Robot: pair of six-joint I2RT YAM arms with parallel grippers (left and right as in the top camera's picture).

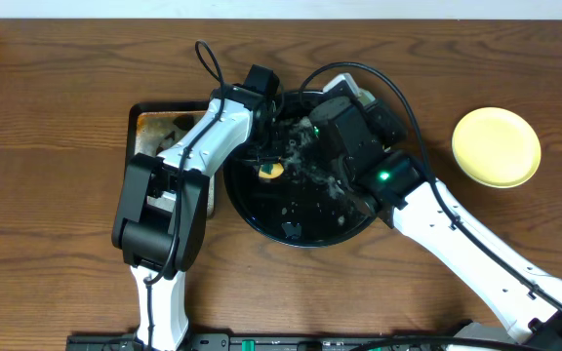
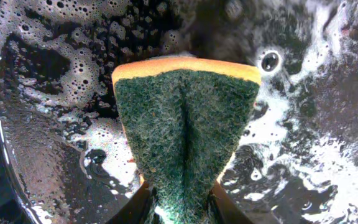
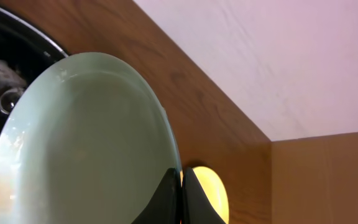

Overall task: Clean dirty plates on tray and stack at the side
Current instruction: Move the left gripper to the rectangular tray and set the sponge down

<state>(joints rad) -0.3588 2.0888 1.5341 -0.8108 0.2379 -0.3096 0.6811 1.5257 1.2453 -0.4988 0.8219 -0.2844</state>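
My left gripper [image 2: 182, 208] is shut on a green-and-yellow sponge [image 2: 185, 124], held over the soapy floor of the round black tray [image 2: 42, 93]. In the overhead view the sponge [image 1: 271, 170] sits inside the tray [image 1: 310, 222] at its left. My right gripper [image 3: 181, 199] is shut on the rim of a pale blue-green plate [image 3: 86, 143], held tilted on edge above the tray [image 3: 17, 43]. That plate is hidden under the arm in the overhead view. The pale yellow plate [image 1: 497, 146] lies alone on the table at the right, and shows in the right wrist view [image 3: 211, 190]. The second blue-green plate is not visible.
A smaller rectangular black tray [image 1: 154, 132] with orange residue stands left of the round tray, under the left arm. Both arms cross over the round tray. Bare wooden table [image 1: 57, 195] surrounds them; a pale wall lies beyond the far edge [image 3: 260, 62].
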